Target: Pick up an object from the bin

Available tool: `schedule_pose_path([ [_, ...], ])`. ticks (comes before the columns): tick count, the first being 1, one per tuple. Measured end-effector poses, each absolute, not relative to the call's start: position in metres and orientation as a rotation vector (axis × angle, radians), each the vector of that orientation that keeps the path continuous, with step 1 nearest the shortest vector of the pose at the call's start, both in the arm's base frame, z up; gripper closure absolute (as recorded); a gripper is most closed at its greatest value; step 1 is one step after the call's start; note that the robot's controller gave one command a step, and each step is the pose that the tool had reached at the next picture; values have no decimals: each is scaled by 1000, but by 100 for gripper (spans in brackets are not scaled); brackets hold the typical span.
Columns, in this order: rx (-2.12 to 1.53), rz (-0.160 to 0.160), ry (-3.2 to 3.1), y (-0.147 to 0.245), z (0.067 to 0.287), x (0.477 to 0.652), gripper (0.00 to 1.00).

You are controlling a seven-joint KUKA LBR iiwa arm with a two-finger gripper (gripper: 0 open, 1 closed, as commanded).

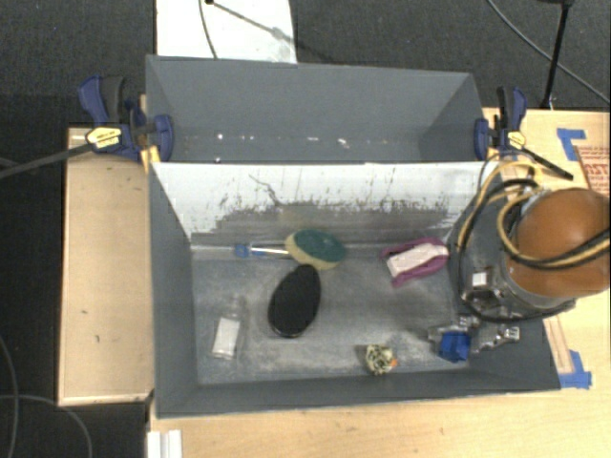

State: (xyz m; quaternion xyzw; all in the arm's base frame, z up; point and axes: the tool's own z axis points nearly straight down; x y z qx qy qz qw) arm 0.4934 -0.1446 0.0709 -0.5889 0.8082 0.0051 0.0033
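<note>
- Camera view: the gripper (pixel 475 330) is low in the bin (pixel 172 284), at its near right corner, under the arm's orange cover (pixel 558 232).
- Whether the gripper is released or clenched: cannot tell, as the wrist hides it.
- A small blue piece (pixel 454 346) lies just left of and below the gripper, right at its tip. Whether they touch is unclear, and no grasp is visible.
- A crumpled yellow-green scrap (pixel 380 359) lies near, further left along the front wall.
- A pink-and-white packet (pixel 417 260) is up and left of the gripper.
- Well apart to the left are a black oval (pixel 294 301), a green-headed brush (pixel 317 247) and a small clear block (pixel 226 337).
</note>
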Motion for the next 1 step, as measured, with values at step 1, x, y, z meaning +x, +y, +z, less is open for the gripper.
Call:
schedule_pose_path([
  [1,-1813,6,2550,-144,71,485,0],
])
